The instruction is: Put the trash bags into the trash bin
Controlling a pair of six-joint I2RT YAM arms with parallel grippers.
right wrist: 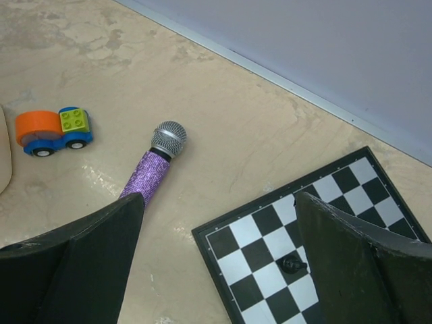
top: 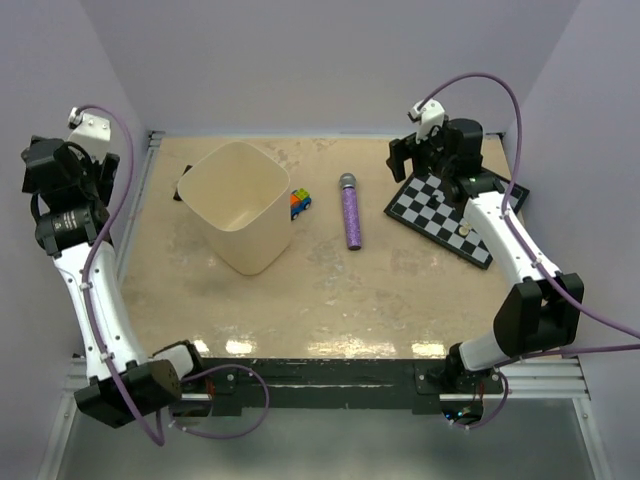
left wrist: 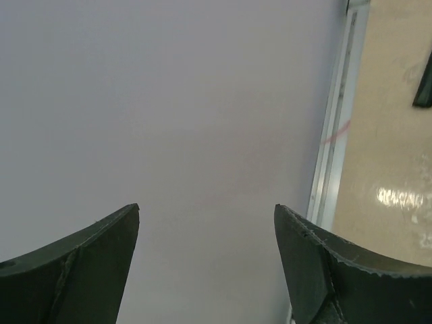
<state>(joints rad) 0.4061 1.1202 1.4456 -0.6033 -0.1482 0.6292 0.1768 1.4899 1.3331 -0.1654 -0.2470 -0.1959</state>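
The cream trash bin (top: 240, 205) stands upright at the table's back left, its mouth open and nothing showing inside. No trash bags show plainly; a small dark sliver (top: 181, 186) pokes out behind the bin's left wall and I cannot tell what it is. My left gripper (top: 72, 172) hangs high at the far left, beyond the table edge, open and facing the lilac wall (left wrist: 169, 101); its gripper (left wrist: 206, 216) holds nothing. My right gripper (top: 418, 162) hovers open over the chequered board's back left corner, with its gripper (right wrist: 219, 202) empty.
A purple glittery microphone (top: 351, 215) (right wrist: 158, 158) lies mid-table right of the bin. A small orange-blue toy car (top: 300, 203) (right wrist: 54, 129) sits between them. The black-and-white chequered board (top: 450, 215) (right wrist: 324, 223) lies at the back right with a dark piece (right wrist: 291, 263) on it.
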